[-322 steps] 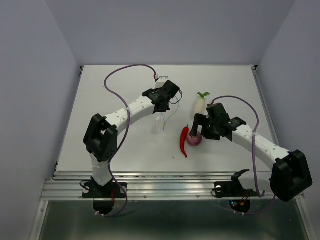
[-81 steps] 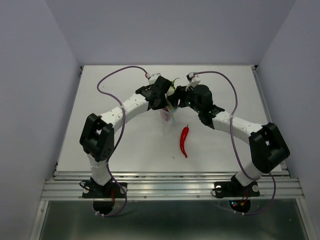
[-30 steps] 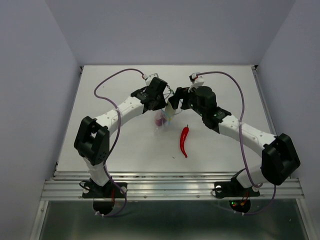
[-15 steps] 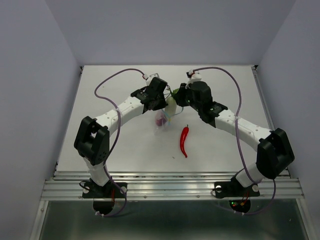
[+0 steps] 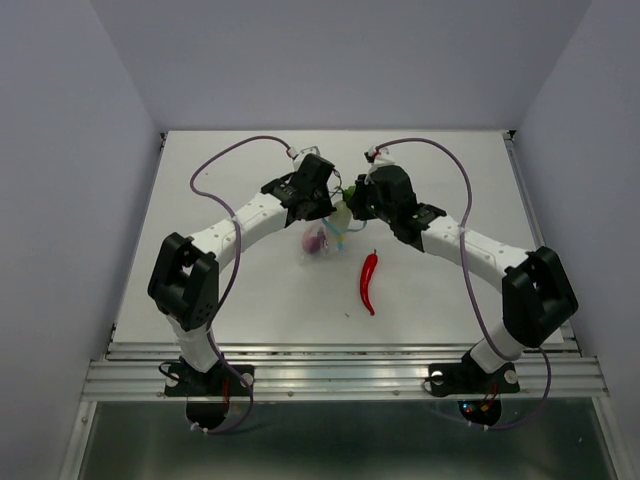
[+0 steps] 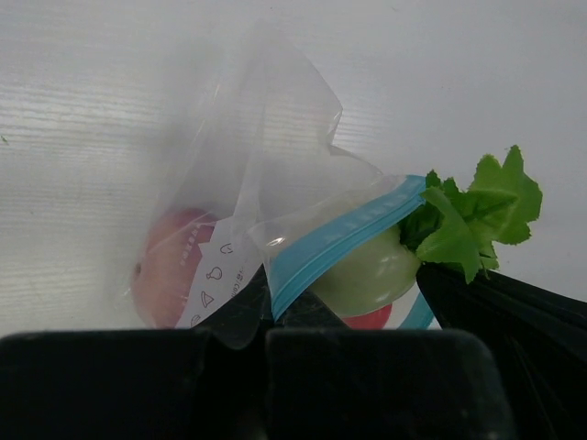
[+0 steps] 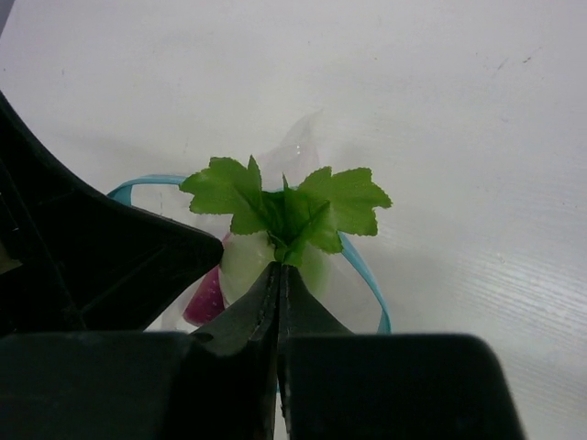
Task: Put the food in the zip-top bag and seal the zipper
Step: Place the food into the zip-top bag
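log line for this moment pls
left tool: shut on zip-top bag rim | right tool: shut on radish top | onion: in bag | radish: partly in | chili: on table, outside

White table [image 5: 220, 170] — red chili [image 5: 369, 281], perhaps bag [image 5: 318, 243]

Both arms are stretched forward and bent inward, so that the 2 wrists are brought close together above the middle of the worktop [image 5: 225, 295]. The left arm [image 5: 245, 215] is angled to the right, and the right arm [image 5: 470, 245] to the left. The left gripper [image 6: 266, 321] is seen with its jaws closed on a fold of the zip-top bag [image 6: 266, 174]. The right gripper [image 7: 278, 280] is seen with its jaws pressed together at the leaf base of the radish [image 7: 240, 261]; whether the stalk is pinched cannot be told.
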Available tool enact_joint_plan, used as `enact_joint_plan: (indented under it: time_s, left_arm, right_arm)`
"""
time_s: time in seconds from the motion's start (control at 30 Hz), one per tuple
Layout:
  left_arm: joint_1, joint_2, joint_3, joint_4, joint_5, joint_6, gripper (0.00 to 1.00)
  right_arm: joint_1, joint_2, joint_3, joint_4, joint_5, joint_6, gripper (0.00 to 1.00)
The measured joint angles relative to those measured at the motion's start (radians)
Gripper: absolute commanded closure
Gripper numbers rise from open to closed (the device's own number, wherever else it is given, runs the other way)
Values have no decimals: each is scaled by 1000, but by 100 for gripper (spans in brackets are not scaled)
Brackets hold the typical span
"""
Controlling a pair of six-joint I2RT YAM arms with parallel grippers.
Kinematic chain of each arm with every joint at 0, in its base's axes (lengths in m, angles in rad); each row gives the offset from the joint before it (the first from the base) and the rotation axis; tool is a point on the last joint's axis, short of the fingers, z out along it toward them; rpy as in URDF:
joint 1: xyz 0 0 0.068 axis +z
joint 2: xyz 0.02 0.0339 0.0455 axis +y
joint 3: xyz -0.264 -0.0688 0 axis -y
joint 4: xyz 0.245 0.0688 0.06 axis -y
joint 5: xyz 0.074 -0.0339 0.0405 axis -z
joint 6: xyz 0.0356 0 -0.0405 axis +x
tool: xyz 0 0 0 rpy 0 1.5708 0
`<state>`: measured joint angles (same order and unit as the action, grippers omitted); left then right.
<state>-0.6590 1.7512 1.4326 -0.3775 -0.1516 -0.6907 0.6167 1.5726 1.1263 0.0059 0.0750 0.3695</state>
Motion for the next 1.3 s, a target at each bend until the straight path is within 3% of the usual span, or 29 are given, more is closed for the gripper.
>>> enact_joint_plan:
  time_s: [0.53,0.67,0.7,0.77,1.03,1.3]
  left_arm:
    - [0,-23,-19,24,5,21,100]
    - [0,-23,-19,31,6,21,100]
    - [0,-23,-19,35,6,21,100]
    - [0,-23,-19,43,9,21,100]
    - [0,-23,-19,49,17,20,100]
    - [0,-23,-19,50,32,12,100]
  right_arm:
    - [4,86,17,10,-212,12,98]
    - [12,59,-17,20,-214,23,71]
    - [13,47,-26,19,-204,29,58]
    - [16,14,-35,9,-180,36,52]
    - [20,-123,-50,0,-1,84,41]
    - [20,-80,-36,-35,81,107,34]
